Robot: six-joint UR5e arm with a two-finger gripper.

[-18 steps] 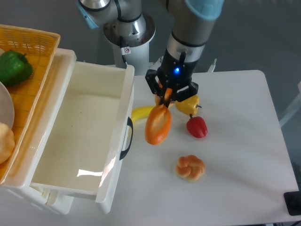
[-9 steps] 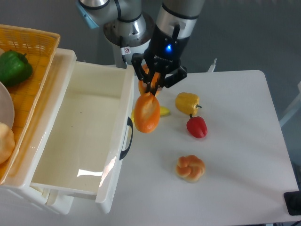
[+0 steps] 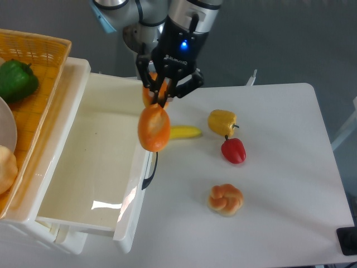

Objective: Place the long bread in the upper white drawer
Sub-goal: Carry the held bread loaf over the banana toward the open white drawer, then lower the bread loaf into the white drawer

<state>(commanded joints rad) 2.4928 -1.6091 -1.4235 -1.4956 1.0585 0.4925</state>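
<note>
The long bread (image 3: 153, 127) hangs end-down from my gripper (image 3: 160, 97), which is shut on its middle. Its glossy orange lower end sits right over the front wall of the upper white drawer (image 3: 83, 162), just above the dark curved handle (image 3: 152, 167). The drawer is pulled out and I see nothing inside it. The bread's top end is hidden behind the fingers.
A yellow banana (image 3: 184, 132), a yellow pepper (image 3: 222, 121), a red pepper (image 3: 234, 149) and a knotted bun (image 3: 225, 199) lie on the white table to the right. At far left stands an orange woven basket (image 3: 39, 50) holding a green pepper (image 3: 17, 80).
My gripper has carried the bread leftward and slightly up, from above the banana to over the drawer's front wall. The banana, earlier partly covered, is still partly hidden.
</note>
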